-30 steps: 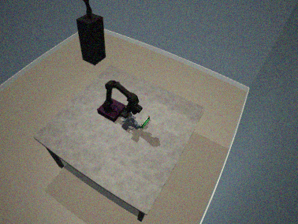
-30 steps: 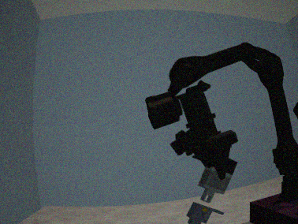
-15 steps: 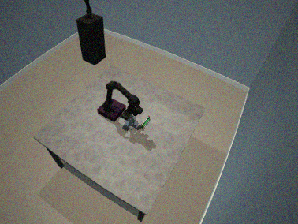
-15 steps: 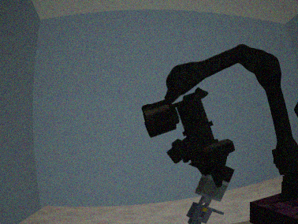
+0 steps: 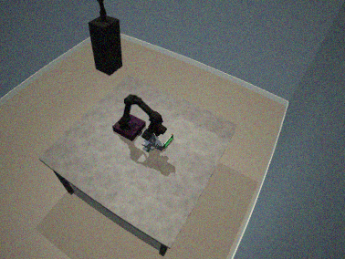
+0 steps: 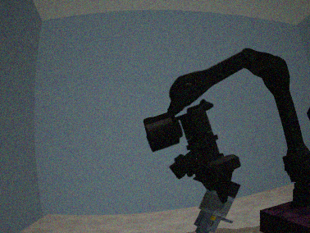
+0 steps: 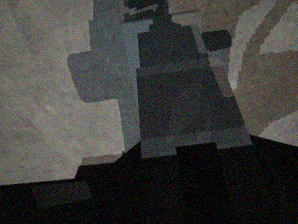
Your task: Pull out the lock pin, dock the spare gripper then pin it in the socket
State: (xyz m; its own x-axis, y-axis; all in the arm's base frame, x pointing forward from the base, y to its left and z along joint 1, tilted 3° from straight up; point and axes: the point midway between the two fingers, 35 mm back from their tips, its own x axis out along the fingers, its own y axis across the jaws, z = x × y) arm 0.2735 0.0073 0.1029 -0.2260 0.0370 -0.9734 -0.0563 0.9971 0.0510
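My gripper (image 6: 223,196) is shut on the spare gripper, pointing down and slightly tilted. The spare gripper (image 6: 211,200) (image 7: 185,102) is a grey block; it fills the middle of the wrist view, dark and in shadow. Its lower end is at the top of the grey mount (image 6: 203,217), with little or no gap showing in the exterior view. Whether the spigot sits fully in the socket cannot be told. A yellow spot (image 6: 212,218) shows on the mount, and a thin grey piece sticks out to its right. I cannot make out the lock pin for certain.
A bright green bar (image 5: 169,141) stands close beside the mount on the table (image 5: 109,182). The arm's purple base (image 5: 130,127) (image 6: 283,217) is just behind the mount. A tall black pedestal (image 5: 106,46) stands away from the table.
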